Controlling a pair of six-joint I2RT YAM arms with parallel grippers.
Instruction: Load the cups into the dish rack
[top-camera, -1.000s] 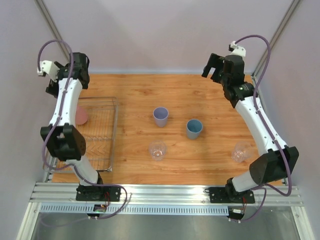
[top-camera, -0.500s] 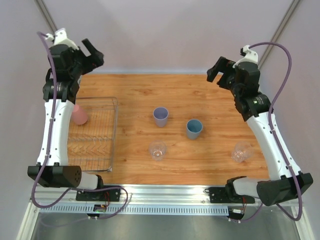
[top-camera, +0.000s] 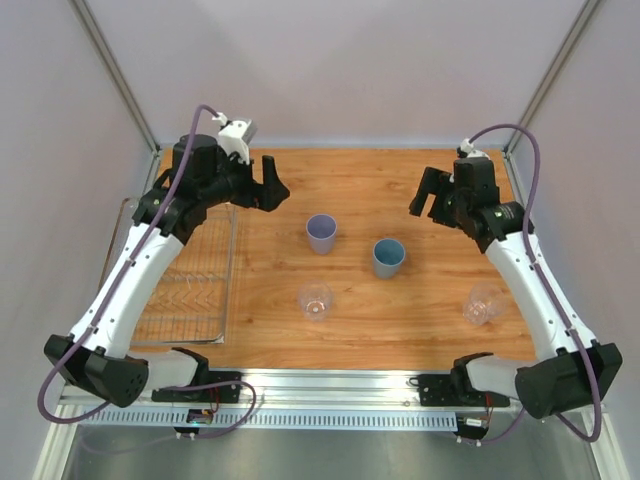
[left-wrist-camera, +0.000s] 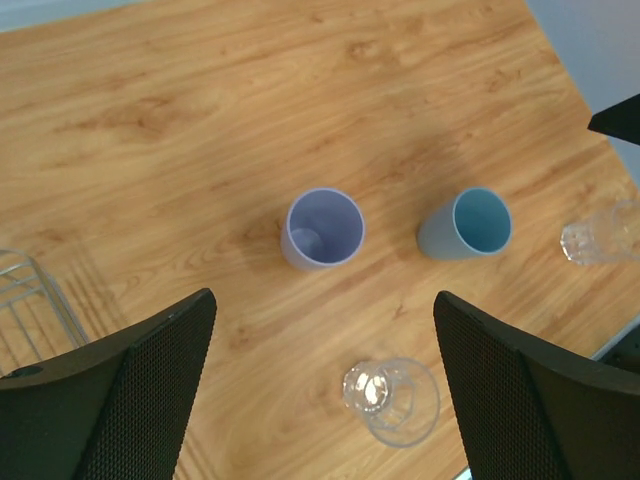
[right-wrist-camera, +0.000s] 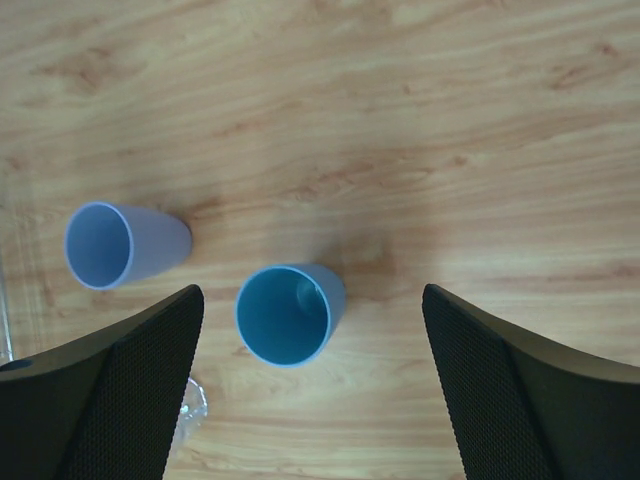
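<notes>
Right now both arms hover with fingers spread and empty: the left fingers (left-wrist-camera: 150, 390) frame the lavender cup (left-wrist-camera: 324, 229), the right fingers (right-wrist-camera: 110, 390) the blue cup (right-wrist-camera: 285, 314). I'd say each should move across as it lowers, straddle its cup's wall and squeeze gently. The 4 cups I can see stand on the tabletop (top-camera: 360, 170), well apart from the dish rack (top-camera: 232, 262). The left arm hides part of that rack, and the clear cup (top-camera: 315, 300) and second clear cup (top-camera: 481, 304) are faint.
</notes>
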